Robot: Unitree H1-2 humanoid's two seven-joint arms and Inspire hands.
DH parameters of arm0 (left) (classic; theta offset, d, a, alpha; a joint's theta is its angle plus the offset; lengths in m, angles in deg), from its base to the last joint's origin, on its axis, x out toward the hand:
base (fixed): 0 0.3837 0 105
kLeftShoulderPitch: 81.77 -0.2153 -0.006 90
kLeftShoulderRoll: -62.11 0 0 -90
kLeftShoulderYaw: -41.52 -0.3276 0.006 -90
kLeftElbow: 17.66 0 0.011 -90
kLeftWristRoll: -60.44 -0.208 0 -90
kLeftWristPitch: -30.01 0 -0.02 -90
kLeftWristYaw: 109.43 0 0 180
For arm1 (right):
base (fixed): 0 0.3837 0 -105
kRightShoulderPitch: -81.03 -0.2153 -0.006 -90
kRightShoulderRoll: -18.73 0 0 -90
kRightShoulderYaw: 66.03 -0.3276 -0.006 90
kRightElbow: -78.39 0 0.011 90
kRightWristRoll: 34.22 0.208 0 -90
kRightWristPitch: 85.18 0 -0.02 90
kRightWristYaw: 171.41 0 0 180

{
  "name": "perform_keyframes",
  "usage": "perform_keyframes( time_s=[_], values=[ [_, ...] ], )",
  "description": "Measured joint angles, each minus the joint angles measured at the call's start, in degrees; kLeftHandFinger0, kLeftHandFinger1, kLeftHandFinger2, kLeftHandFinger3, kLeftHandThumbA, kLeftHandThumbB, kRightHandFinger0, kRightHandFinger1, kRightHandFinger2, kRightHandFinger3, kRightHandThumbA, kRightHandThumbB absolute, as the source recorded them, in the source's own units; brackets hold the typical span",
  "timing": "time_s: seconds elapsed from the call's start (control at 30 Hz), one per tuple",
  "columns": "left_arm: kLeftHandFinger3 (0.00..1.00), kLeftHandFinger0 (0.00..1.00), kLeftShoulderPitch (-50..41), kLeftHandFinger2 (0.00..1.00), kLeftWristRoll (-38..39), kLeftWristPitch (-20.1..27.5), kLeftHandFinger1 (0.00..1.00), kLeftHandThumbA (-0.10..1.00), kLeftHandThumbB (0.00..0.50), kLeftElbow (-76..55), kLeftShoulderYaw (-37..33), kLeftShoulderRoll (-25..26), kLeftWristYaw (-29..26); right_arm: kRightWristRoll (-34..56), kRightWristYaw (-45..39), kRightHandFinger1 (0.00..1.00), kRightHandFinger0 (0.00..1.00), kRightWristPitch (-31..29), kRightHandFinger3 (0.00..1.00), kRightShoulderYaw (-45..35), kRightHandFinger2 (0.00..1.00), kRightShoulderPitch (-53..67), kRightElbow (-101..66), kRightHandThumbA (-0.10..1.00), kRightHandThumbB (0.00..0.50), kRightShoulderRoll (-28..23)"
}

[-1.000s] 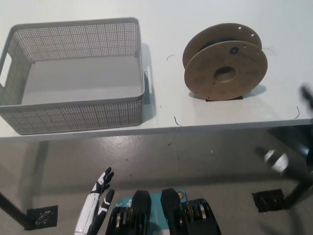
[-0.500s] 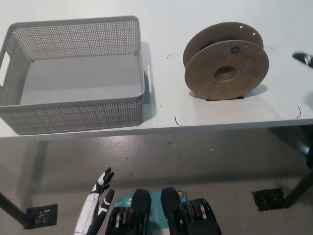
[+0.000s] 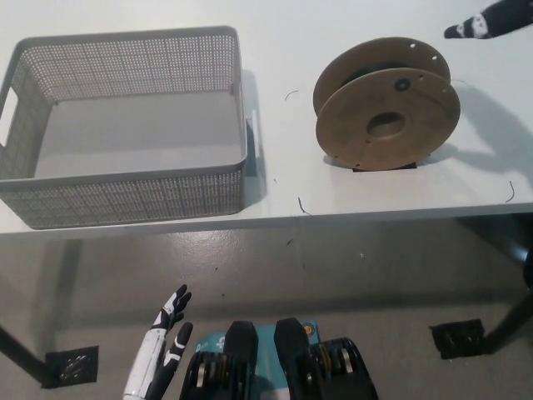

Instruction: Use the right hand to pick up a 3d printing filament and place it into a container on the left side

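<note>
One brown cardboard filament spool (image 3: 386,117) waits on the white table (image 3: 283,50), untouched, with the black right hand (image 3: 487,21) high above and beyond it.

Two flat flanges stand on edge with a dark winding between them, so the spool offers its rim upward, an easy place to grip from above. Only a tip of the right hand shows at the top right corner of the head view, well apart from the spool; whether its fingers are spread or curled I cannot tell. To the spool's left sits the grey perforated plastic basket (image 3: 125,192), mouth open upward, ready to receive it. Low at the lower left, below the table edge, the white left hand (image 3: 158,354) rests idle, fingers apart and holding nothing.
</note>
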Motion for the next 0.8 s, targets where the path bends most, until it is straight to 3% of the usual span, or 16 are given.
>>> perform_keyframes(
  time_s=[0.23,0.37,0.5,0.53,0.57,0.63,0.7,0.8],
  values=[
    [1.0,1.0,0.0,1.0,0.0,0.0,1.0,1.0,0.264,0.0,-0.2,0.4,0.0,-4.6,-7.1,1.0,1.0,0.7,1.0,10.9,1.0,-10.1,14.3,1.0,0.499,2.6],
    [1.0,1.0,0.0,1.0,0.0,0.0,1.0,1.0,0.258,0.1,-0.6,0.6,0.0,-6.4,-10.1,1.0,1.0,1.5,1.0,14.5,1.0,-14.8,21.2,1.0,0.495,5.6],
    [1.0,1.0,0.0,1.0,0.0,0.1,1.0,1.0,0.255,0.1,-0.8,0.9,0.0,-7.7,-14.1,1.0,1.0,2.8,1.0,16.9,1.0,-19.1,26.5,1.0,0.402,9.3],
    [1.0,1.0,0.1,1.0,0.0,0.1,1.0,1.0,0.241,0.1,-0.9,0.9,0.0,-7.8,-15.2,1.0,1.0,2.7,1.0,17.3,1.0,-20.3,27.9,1.0,0.327,10.0],
    [1.0,1.0,0.1,1.0,0.0,0.1,1.0,1.0,0.235,0.1,-0.9,1.0,0.1,-7.8,-16.5,1.0,1.0,2.3,1.0,17.5,1.0,-21.8,30.4,1.0,0.31,10.9],
    [1.0,1.0,0.1,1.0,0.0,0.1,1.0,1.0,0.234,0.1,-1.0,1.1,0.1,-7.8,-18.6,1.0,1.0,1.6,1.0,17.5,1.0,-23.8,34.2,1.0,0.316,12.1],
    [1.0,1.0,0.1,1.0,0.0,0.1,1.0,1.0,0.234,0.1,-1.1,1.3,0.1,-7.8,-20.8,1.0,1.0,0.8,1.0,17.7,1.0,-26.2,38.8,1.0,0.367,13.4],
    [1.0,1.0,0.1,1.0,0.0,0.1,1.0,1.0,0.236,0.1,-1.4,1.6,0.2,-8.1,-23.6,1.0,1.0,0.1,1.0,18.4,1.0,-29.3,45.1,1.0,0.354,14.9]
  ],
)
